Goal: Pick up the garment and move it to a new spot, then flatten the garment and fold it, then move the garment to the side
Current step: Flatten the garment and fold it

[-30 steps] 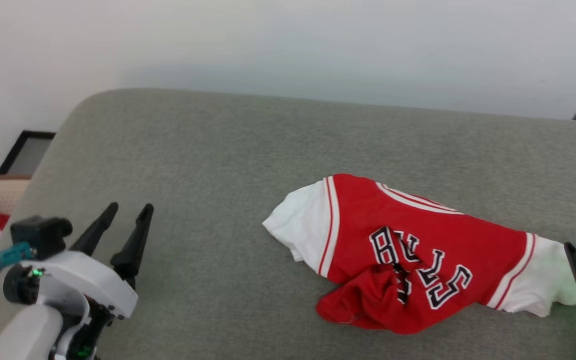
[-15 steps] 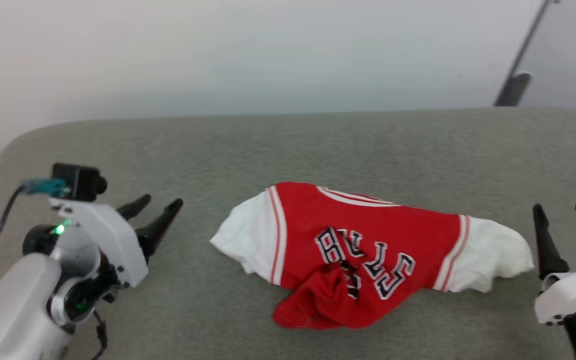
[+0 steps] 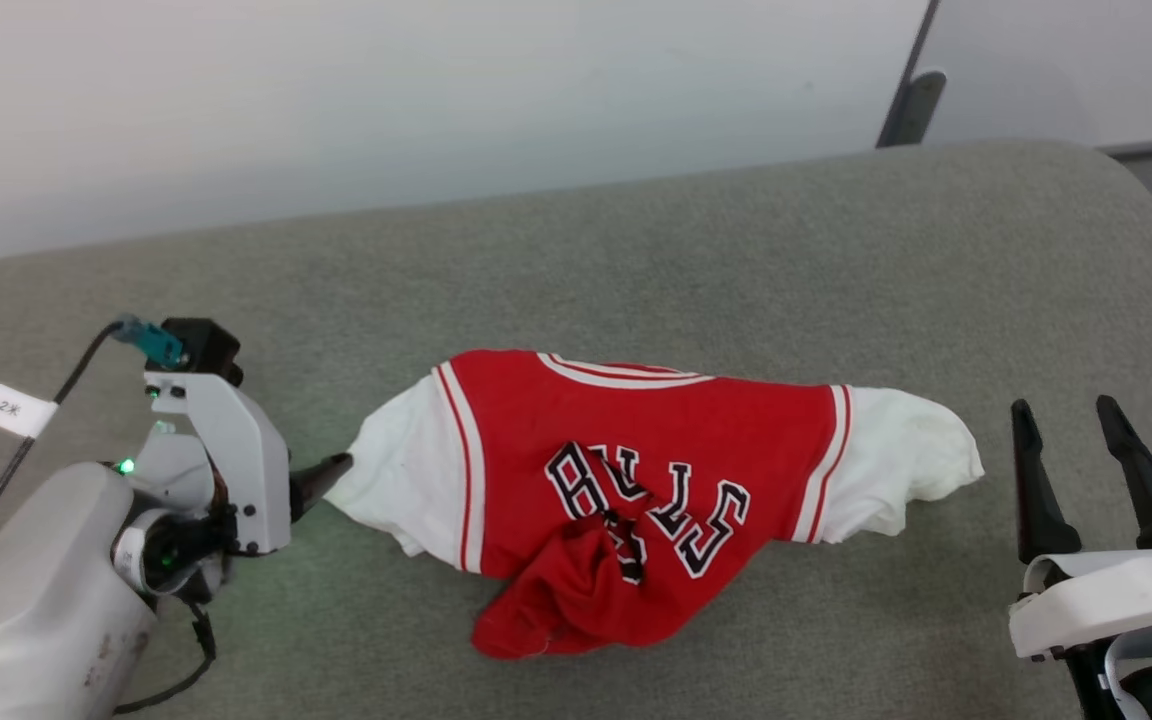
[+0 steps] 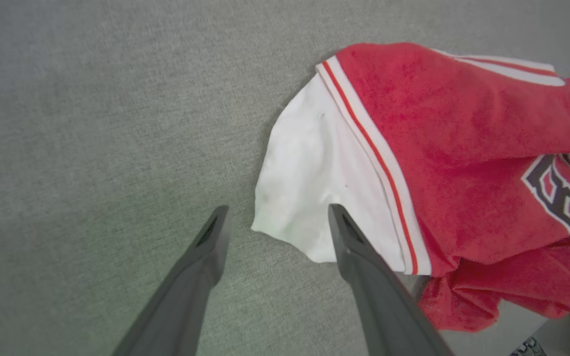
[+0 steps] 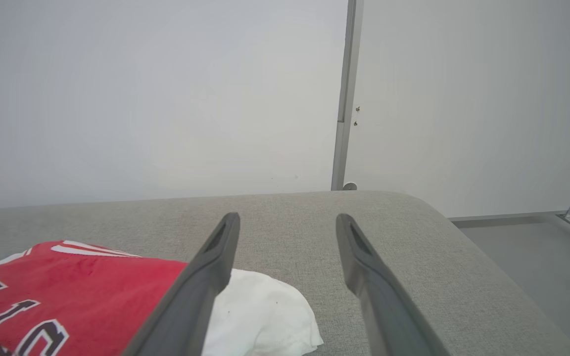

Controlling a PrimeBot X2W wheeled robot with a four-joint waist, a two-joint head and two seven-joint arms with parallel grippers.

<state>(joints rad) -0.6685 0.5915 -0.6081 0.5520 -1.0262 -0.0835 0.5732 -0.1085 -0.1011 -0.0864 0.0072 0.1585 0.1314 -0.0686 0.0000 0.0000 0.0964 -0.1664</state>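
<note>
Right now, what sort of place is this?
Probably a plain indoor room: a grey fabric-covered table top, a bare white wall behind it, and a crumpled red-and-white basketball shirt lying on top.

Black, white-edged letters spell "BULLS" (image 3: 651, 500) across the chest of the red basketball-style shirt with white short sleeves (image 3: 656, 425), upside down in the head view, the first letter partly rumpled. A small white rectangular tag (image 3: 13, 409) bears "2" and an unreadable character.

garment (image 3: 636, 440) x1 | pincers x2: left pincer (image 4: 275, 217), right pincer (image 3: 1061, 405) | surface (image 3: 636, 270) x1
</note>
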